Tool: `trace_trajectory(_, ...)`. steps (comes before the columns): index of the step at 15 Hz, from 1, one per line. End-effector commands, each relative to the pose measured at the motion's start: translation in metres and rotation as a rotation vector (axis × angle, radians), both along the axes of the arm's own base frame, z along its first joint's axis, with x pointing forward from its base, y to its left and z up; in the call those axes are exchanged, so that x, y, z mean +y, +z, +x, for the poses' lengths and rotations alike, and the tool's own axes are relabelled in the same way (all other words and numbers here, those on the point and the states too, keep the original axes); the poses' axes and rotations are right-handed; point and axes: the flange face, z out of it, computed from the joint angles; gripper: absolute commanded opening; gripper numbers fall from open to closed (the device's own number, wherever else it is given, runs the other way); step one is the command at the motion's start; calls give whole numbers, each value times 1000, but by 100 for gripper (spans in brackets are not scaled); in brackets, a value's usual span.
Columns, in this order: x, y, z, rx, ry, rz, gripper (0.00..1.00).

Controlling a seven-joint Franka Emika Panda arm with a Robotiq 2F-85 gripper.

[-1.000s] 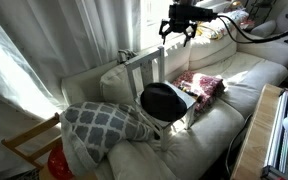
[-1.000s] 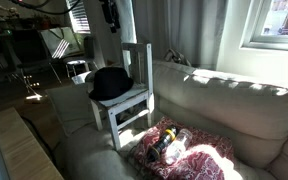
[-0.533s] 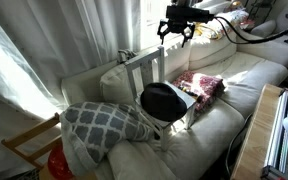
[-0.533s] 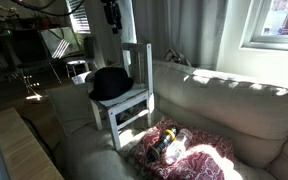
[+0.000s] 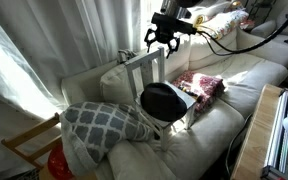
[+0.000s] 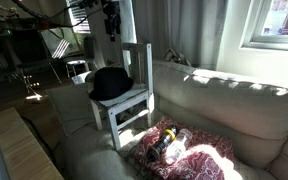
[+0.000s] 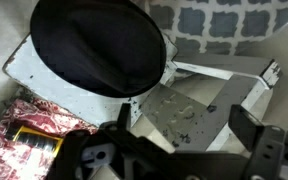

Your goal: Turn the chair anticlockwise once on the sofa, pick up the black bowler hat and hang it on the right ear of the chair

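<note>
Underneath, the sofa (image 5: 239,85) stretches well below the pincer (image 5: 160,42); the chair (image 5: 144,68) stands on it, its top rail close beneath the pincer. Further down, the black bowler hat (image 5: 162,98) rests on the seat. The pincer hangs spread wide, empty.

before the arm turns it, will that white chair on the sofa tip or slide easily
Probably tippy: the chair stands on thin legs on the soft sofa cushion. Small and slatted, it looks light, so a push may slide it. The hat resting on its seat could slip off.
</note>
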Motion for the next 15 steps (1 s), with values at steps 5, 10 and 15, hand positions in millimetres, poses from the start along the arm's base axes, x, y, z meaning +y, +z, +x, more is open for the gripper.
trace_trajectory(5, 24, -31, 61, -68, -30, 26, 100)
trace_trajectory(10, 37, -57, 89, -67, -102, 29, 100)
trace_trajectory(15, 45, -70, 110, -64, -219, 45, 100)
